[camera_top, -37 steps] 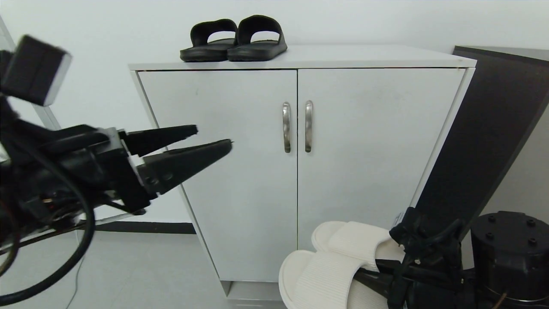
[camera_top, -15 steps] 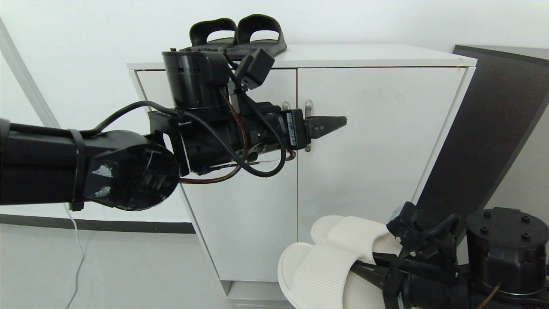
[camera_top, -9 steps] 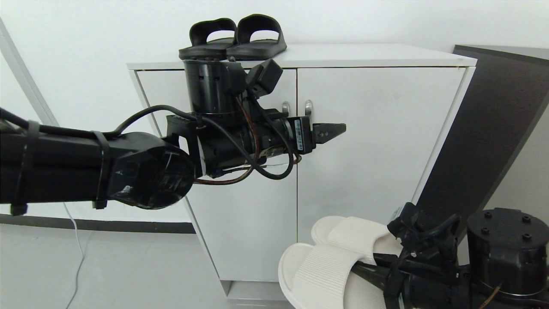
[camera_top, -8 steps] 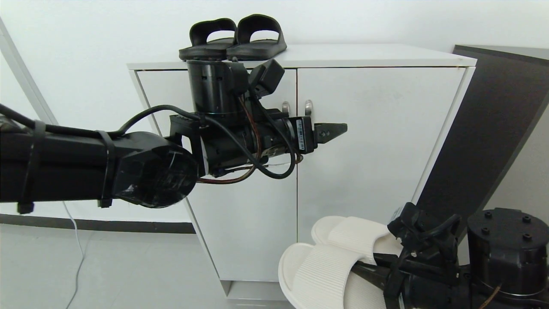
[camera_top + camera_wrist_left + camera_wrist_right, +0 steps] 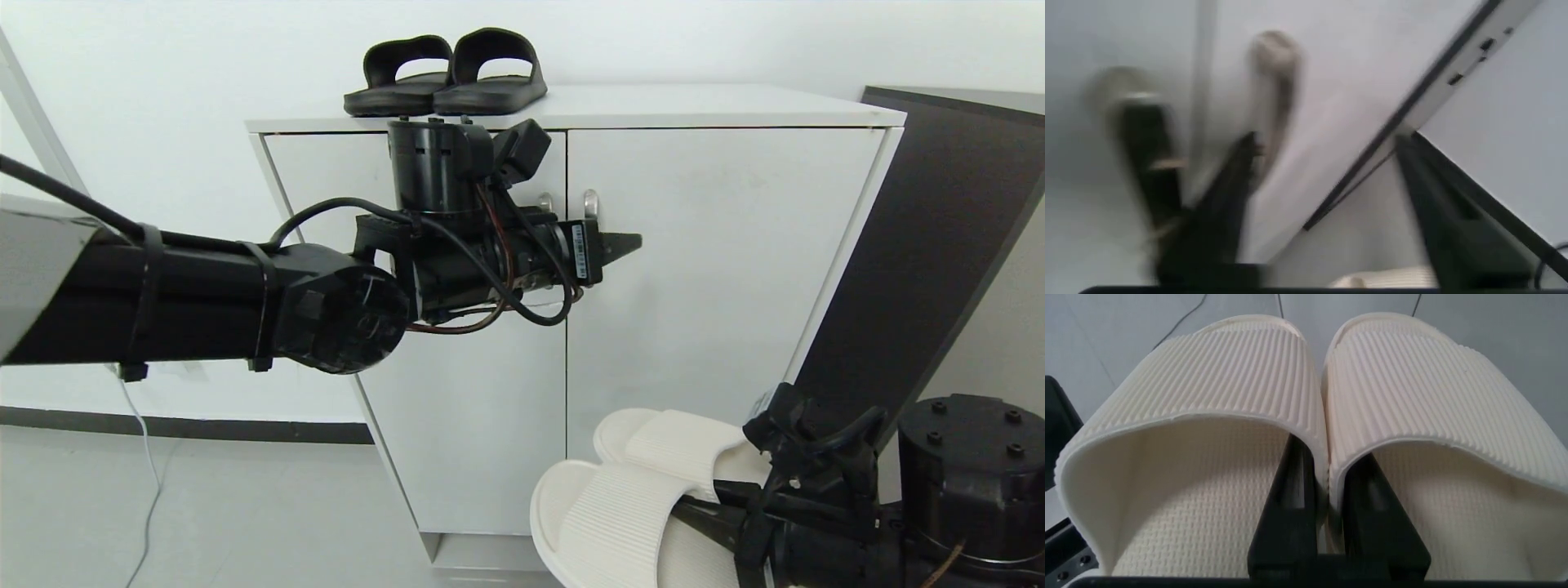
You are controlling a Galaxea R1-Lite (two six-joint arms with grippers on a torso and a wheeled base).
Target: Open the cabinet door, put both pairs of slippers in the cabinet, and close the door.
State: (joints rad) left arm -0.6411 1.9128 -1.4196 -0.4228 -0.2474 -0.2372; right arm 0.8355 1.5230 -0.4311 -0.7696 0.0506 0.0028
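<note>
Swung in at frame centre toward the curved metal handles point(image 5: 589, 198) of the white cabinet point(image 5: 718, 245): left gripper point(image 5: 635, 240), open, how far and whether closing impossible to tell. Door opening pending. Lower right, right gripper point(image 5: 1327, 531) clamping ribbed cream slippers point(image 5: 645, 482).

Thick round black left arm point(image 5: 204, 302), strapped. Black and brown cables point(image 5: 490, 314) looped near its wrist. Small white label point(image 5: 580, 249). Pointed black left gripper point(image 5: 629, 242). Round black right joint point(image 5: 971, 465), screws point(image 5: 973, 403) on top.

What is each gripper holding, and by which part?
Right gripper: white slippers, pinched by their adjoining inner sides. Left gripper, at the door handles: nothing yet.
</note>
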